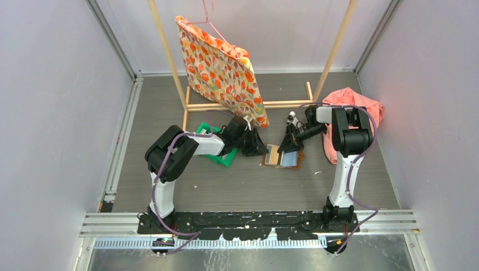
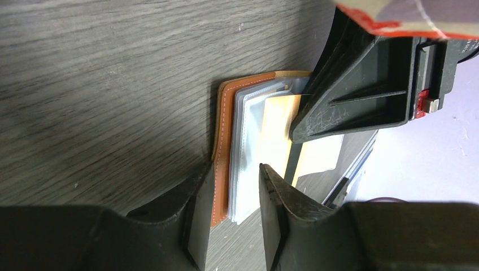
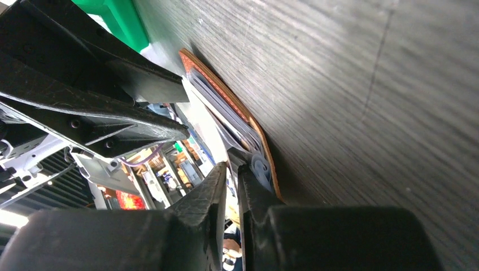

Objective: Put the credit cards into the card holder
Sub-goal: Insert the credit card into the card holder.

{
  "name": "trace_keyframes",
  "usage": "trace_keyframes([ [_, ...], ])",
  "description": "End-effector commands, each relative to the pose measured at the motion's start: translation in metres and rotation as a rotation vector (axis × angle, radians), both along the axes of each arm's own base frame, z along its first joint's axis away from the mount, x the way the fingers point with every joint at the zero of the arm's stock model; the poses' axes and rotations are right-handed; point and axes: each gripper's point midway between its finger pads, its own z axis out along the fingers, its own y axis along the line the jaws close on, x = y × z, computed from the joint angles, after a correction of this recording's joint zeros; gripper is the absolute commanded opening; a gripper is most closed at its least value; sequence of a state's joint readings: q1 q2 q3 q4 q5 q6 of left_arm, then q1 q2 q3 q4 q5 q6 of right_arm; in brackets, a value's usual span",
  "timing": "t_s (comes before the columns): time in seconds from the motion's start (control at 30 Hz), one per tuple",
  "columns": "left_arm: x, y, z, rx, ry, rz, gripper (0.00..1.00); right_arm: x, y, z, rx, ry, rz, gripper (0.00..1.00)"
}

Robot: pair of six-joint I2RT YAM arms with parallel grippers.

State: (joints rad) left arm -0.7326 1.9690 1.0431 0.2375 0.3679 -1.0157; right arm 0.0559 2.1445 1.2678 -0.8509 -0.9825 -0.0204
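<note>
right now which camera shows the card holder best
Left wrist: the card holder lies open close up, clear sleeves showing. Top external shows it small and distant; right wrist sees it mostly edge-on.

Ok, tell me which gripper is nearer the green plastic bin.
Left. The left gripper sits just right of the green plastic bin, part open at the brown leather wallet's left edge; the right gripper comes at the wallet from the right, farther from the bin.
</note>
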Motion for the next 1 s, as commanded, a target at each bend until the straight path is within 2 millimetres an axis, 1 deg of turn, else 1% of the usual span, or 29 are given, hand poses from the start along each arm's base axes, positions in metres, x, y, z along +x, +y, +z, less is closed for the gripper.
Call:
trace_keyframes([
  [0.0,-0.003,-0.009,0.011,-0.018,-0.028,-0.030,0.36,0.005,0.006,-0.004,-0.042,-0.039,0.021,0.20],
  [0.23,-0.003,-0.007,0.017,-0.010,-0.042,-0.031,0.37,0.011,-0.006,0.010,-0.104,-0.117,0.058,0.35],
  [0.43,-0.003,-0.004,0.024,-0.001,-0.062,-0.032,0.38,0.014,-0.011,0.017,-0.176,-0.178,0.098,0.36],
  [0.57,-0.004,-0.002,0.034,-0.005,-0.089,-0.042,0.39,0.014,-0.009,0.016,-0.231,-0.218,0.129,0.37],
  [0.73,-0.010,0.000,0.056,0.007,-0.174,-0.058,0.43,0.016,-0.005,0.018,-0.285,-0.256,0.151,0.38],
  [0.83,-0.018,-0.001,0.070,0.016,-0.231,-0.077,0.47,0.018,-0.005,0.021,-0.329,-0.303,0.169,0.38],
  [0.9,-0.026,-0.006,0.082,0.016,-0.281,-0.098,0.48,0.019,-0.003,0.024,-0.341,-0.323,0.175,0.38],
  [0.97,-0.036,-0.016,0.091,-0.001,-0.330,-0.114,0.48,0.018,-0.001,0.025,-0.345,-0.330,0.175,0.39],
])
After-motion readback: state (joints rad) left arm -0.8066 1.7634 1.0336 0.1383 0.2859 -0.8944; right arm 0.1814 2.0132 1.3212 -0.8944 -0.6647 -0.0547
